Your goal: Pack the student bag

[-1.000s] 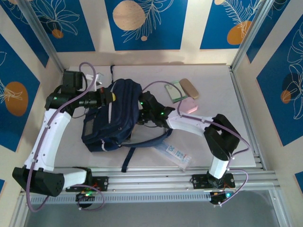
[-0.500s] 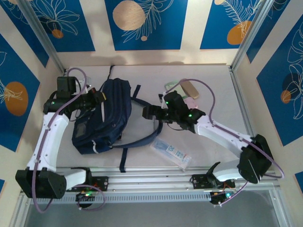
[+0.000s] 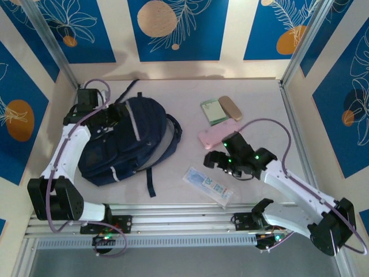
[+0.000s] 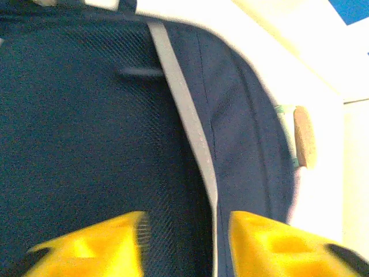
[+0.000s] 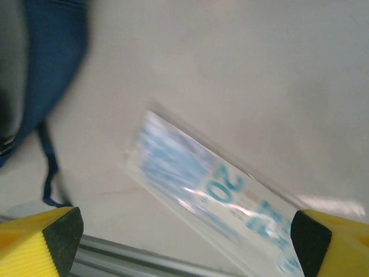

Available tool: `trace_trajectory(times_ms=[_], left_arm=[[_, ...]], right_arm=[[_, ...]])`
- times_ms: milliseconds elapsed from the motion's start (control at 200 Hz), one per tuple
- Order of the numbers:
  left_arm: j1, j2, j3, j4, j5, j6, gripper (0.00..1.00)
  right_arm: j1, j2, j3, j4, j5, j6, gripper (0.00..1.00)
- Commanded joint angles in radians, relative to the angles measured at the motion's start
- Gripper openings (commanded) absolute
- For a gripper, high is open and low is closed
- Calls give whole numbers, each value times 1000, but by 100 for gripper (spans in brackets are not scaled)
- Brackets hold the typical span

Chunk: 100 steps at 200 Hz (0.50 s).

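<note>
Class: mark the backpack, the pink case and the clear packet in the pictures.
backpack (image 3: 115,151), top view, middle of its navy front.
pink case (image 3: 216,137), top view, its centre.
clear packet (image 3: 209,186), top view, printed middle.

"20" on the clear packet

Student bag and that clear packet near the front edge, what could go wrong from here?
1. The clear packet lies flat below the open right tool, close to the table's near edge; the tool might skid over it or push it onto the rail.
2. The student bag shows no open mouth that I can make out, so packing may stall.
3. Its loose strap trails toward the near edge and could snag.
</note>
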Motion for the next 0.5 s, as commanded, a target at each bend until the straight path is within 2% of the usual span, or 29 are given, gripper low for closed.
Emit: trace_trajectory(times_ms=[0, 55, 125, 180, 225, 330, 420, 495], left_arm=[[-60, -52, -31, -7, -17, 45, 54], [-100, -96, -42, -42, -60, 67, 58], [-143, -159, -75, -40, -46, 67, 60], [-213, -205, -92, -55, -90, 81, 61], [-286, -239, -118, -49, -123, 83, 62], [-437, -285, -219, 8, -116, 31, 62], [-535, -330, -343, 99, -100, -36, 62], [-598, -351, -413, 130, -129, -64, 62]], right_arm=[[-19, -105, -98, -99, -94, 151, 93], [-24, -156, -159, -69, -155, 181, 92], [-26, -185, -221, -30, -208, 209, 91], [-27, -187, -257, 13, -228, 218, 91], [-30, -178, -284, 46, -236, 222, 91], [-35, -137, -328, 108, -258, 227, 91], [-35, -103, -345, 151, -263, 212, 91], [-39, -75, -340, 168, -228, 188, 91]])
